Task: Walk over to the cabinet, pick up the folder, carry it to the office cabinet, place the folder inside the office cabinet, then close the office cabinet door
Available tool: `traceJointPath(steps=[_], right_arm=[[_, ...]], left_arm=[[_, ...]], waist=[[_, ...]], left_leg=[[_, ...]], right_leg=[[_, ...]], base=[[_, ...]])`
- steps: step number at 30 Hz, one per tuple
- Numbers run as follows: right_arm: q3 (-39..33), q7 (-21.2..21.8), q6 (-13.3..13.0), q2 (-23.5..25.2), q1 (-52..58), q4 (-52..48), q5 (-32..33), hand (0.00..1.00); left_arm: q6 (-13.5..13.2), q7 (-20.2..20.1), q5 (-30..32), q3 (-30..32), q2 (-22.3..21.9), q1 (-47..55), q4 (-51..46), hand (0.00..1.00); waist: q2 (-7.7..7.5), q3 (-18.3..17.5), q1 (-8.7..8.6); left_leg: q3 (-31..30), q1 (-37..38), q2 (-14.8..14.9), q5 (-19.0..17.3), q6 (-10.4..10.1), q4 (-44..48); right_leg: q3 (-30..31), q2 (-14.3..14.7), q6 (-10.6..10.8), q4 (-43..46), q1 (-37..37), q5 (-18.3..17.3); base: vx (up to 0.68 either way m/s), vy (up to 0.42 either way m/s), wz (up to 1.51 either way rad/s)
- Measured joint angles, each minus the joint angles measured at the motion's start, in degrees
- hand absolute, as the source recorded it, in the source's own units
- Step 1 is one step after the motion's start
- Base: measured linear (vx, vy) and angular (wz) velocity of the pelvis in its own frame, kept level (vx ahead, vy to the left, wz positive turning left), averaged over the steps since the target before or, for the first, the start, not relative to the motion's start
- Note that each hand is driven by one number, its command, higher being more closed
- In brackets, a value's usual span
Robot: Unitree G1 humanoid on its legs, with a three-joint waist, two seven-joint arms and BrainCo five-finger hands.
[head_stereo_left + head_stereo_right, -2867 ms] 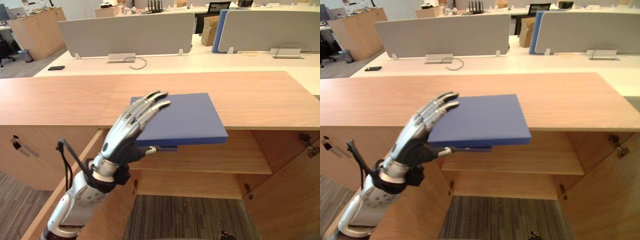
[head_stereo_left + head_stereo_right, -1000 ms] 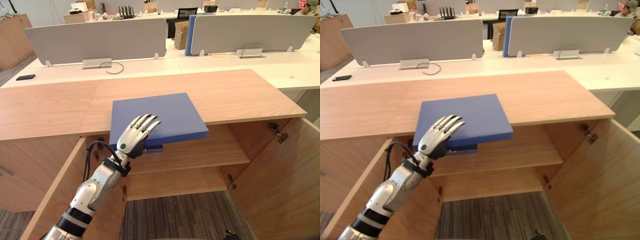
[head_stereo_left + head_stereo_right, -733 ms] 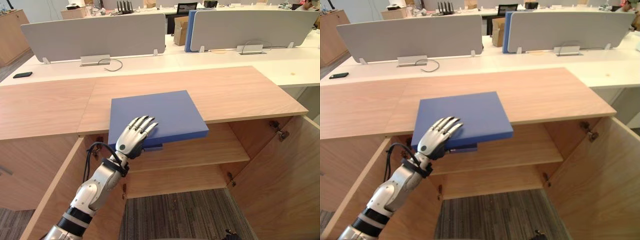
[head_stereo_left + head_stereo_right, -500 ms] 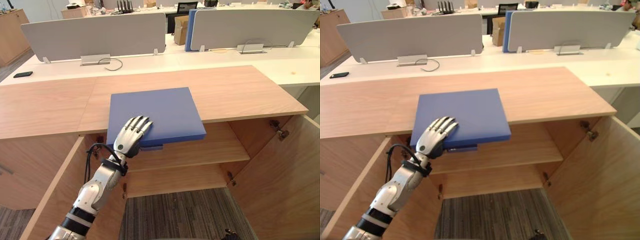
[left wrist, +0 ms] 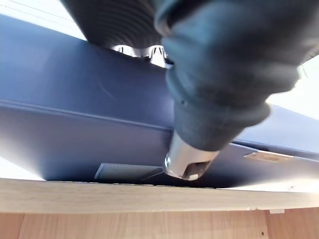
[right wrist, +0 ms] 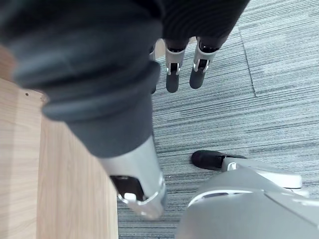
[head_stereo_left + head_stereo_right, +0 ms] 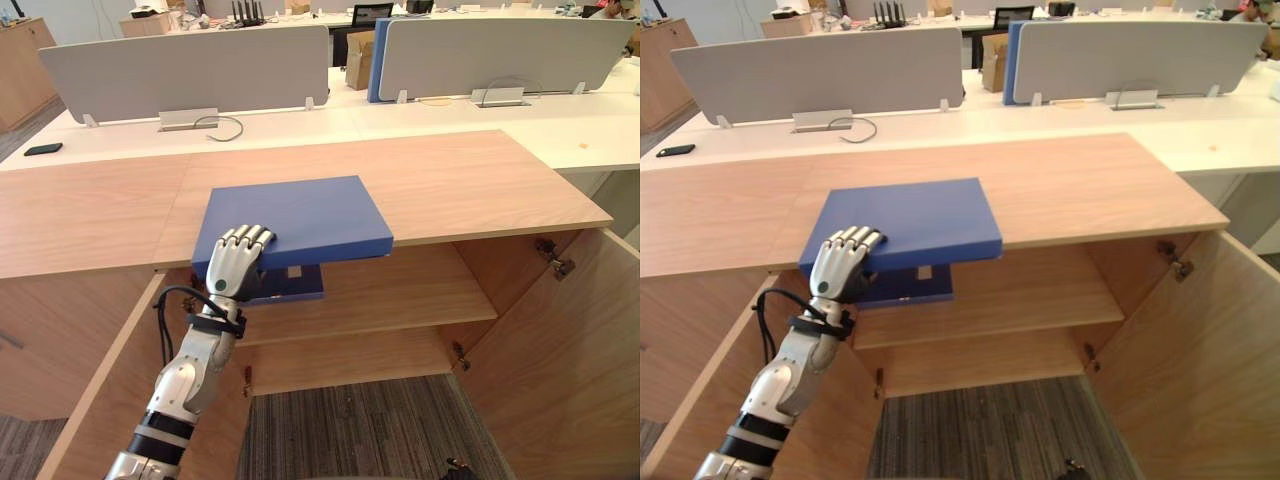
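- The blue folder (image 7: 300,215) lies flat just past the left hand (image 7: 235,268), with its near corner right under the fingers.
- It sits on the counter (image 7: 480,185) and sticks out over the front edge (above the open cabinet (image 7: 400,300)).
- The left hand is closed on that corner: fingers bent over the top, thumb (image 5: 192,162) underneath.
- The right hand (image 6: 171,74) hangs over the floor (image 6: 289,99), fingers loose, holding nothing.
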Motion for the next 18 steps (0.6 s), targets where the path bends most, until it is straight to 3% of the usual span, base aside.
traceJointPath(steps=[9, 12, 15, 18], right_arm=[[-0.4, -1.2, 0.0, 0.4, 0.1, 0.0, 0.9, 0.00], [0.0, -1.9, -0.1, 0.5, 0.3, 0.0, 3.4, 0.00], [2.3, -2.7, -0.3, 1.0, 0.9, -1.9, 7.6, 0.00], [6.8, -3.4, -1.7, 1.9, 3.8, -10.2, 10.4, 0.00]], left_arm=[[0.0, 1.0, -2.4, 1.2, -2.2, 0.8, -1.6, 1.00], [-1.0, 1.0, -8.8, 2.0, -4.9, 4.3, -7.7, 1.00], [-4.5, 1.0, -18.0, 2.0, -7.5, 8.6, -13.7, 1.00], [-7.3, -0.1, -29.1, 2.1, -11.6, 12.7, -18.7, 1.00]], waist=[[-0.29, 0.2, 0.06], [-0.37, 0.3, 0.10], [-0.49, 0.3, 0.19], [-0.55, 0.3, 0.41]], left_leg=[[0.0, 0.0, 0.0, 0.0, 0.0, -0.1], [0.0, 0.0, 0.0, 0.0, 0.1, -0.3], [0.1, 0.0, 0.0, 0.1, 0.1, -0.6], [0.5, -0.4, 0.0, 0.1, 0.1, -0.5]], right_leg=[[0.0, -0.1, 0.0, 0.0, 0.0, 0.0], [0.0, -0.1, 0.0, 0.0, -0.1, 0.0], [0.0, 0.0, 0.0, 0.0, -0.3, 0.0], [0.8, -0.2, 0.2, 0.3, -0.8, 0.1]], base=[[0.00, 0.000, 0.00], [0.00, 0.000, 0.00], [0.00, 0.000, 0.00], [0.00, 0.000, -0.05]])
